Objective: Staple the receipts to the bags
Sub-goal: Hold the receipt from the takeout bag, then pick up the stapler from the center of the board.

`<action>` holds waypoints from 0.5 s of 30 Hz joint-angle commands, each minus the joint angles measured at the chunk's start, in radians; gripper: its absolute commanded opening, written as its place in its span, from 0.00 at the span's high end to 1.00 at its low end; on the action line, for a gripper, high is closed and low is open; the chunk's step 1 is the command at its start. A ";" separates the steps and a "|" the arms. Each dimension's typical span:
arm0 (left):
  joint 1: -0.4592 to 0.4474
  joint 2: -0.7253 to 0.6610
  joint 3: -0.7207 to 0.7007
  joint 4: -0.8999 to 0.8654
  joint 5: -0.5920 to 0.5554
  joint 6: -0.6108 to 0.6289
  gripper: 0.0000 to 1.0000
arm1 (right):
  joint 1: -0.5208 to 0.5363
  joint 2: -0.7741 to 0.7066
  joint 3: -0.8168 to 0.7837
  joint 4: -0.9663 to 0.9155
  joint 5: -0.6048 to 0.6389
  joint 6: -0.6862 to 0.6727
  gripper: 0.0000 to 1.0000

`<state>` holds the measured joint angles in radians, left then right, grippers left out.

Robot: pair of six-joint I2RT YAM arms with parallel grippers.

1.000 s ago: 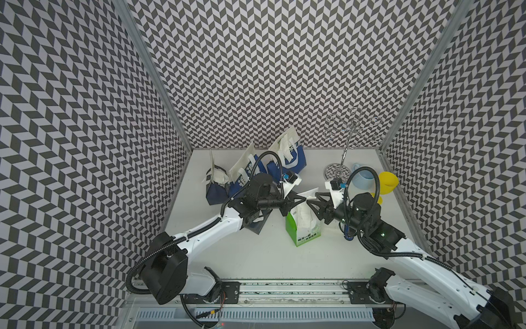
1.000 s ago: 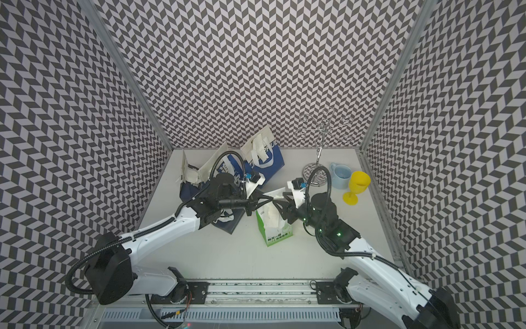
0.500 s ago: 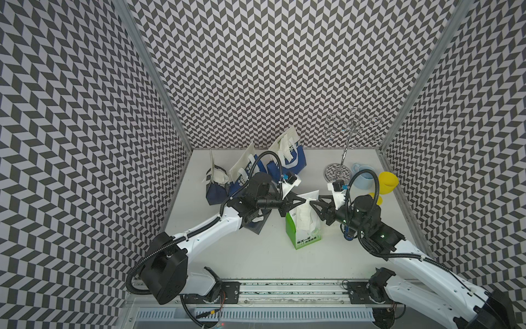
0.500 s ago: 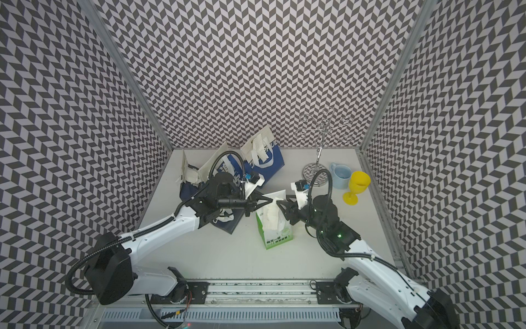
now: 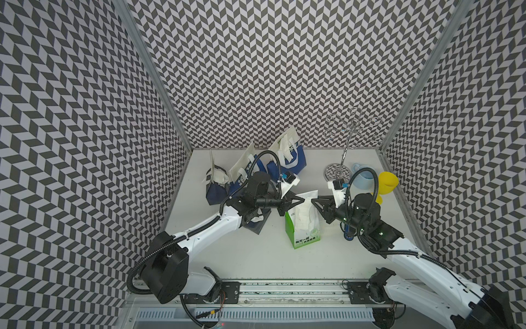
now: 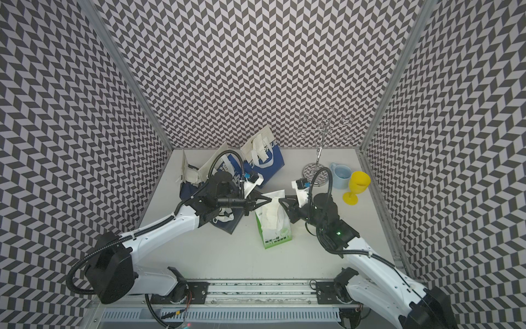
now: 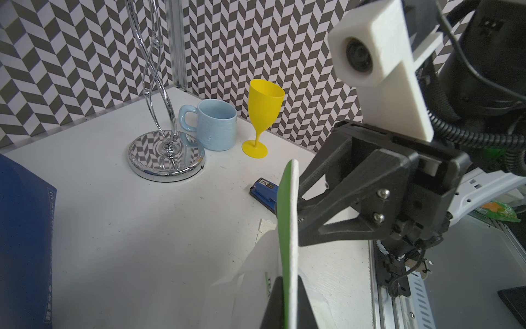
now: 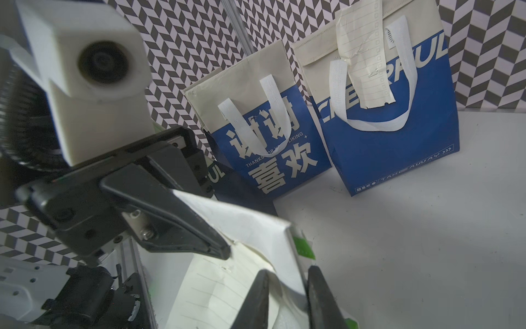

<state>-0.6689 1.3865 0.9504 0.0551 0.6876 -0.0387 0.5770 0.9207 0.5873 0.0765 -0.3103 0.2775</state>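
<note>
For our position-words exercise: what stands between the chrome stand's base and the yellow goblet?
A light blue mug stands there, clearest in the left wrist view.

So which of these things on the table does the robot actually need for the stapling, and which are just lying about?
Part of the job:
- green-and-white paper bag
- dark blue paper bags
- cream lined paper receipts
- dark blue stapler

Just lying about:
- chrome wire mug tree
- pale blue ceramic mug
- yellow plastic goblet
</note>
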 commanded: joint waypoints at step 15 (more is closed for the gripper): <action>-0.047 -0.023 0.022 0.020 -0.281 0.019 1.00 | -0.051 0.161 0.167 -0.383 0.879 0.199 0.29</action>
<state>-0.6941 1.3853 0.9520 0.0803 0.4721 -0.0376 0.5583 1.0092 0.7330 -0.1127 0.3077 0.3943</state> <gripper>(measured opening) 0.068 0.702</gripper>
